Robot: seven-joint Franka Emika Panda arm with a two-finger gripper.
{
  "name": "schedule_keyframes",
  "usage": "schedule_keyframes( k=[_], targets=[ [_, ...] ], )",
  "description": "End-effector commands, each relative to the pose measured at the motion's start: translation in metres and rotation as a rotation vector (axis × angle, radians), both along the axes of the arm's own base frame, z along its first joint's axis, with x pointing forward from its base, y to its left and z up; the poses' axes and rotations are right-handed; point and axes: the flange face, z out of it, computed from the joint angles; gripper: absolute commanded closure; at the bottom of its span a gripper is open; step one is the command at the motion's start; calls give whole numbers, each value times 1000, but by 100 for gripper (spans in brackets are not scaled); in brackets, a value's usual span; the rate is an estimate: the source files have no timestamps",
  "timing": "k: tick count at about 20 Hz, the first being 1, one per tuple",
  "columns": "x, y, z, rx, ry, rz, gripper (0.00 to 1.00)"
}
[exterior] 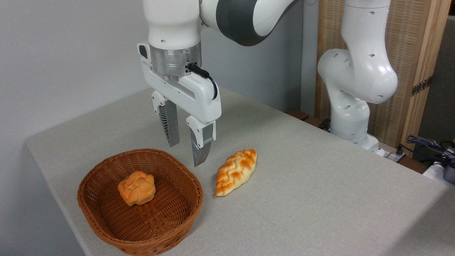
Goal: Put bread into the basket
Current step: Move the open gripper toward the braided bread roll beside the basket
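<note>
My claw point(186, 154) hangs above the desk point(320, 199), pointing straight down, its two ribbed grey fingers point(172, 128) spread fairly wide with nothing between them. The fingertips are off the surface, poised over the far right edge of the wicker basket point(106, 227), at about one o'clock from the basket's middle.

The braided bread loaf point(235, 171) lies flat on the grey desk, just beside the basket at its three o'clock side but not touching the rim. Its long axis runs on a slant, one pointed end toward seven o'clock and nearest the basket, the other toward one o'clock. The glazed golden-orange crust faces up. From my claw, the loaf sits at about four o'clock, close by, and neither finger touches it.

Inside the basket, a small round knobbly bun point(137, 188) rests on the woven floor, a little toward the far side from centre. The basket itself stands near the front left corner of the desk.

My white arm base point(350, 117) stands past the desk's far right edge, at about two o'clock from the loaf.
</note>
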Motion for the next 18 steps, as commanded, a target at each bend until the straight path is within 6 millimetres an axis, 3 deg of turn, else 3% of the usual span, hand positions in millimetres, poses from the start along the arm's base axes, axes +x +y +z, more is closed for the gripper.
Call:
schedule_keyframes(
  k=[1,18],
  targets=[
    [-6,2,4,8,40,-21,0],
    [-9,3,6,8,52,-24,0]
  ],
)
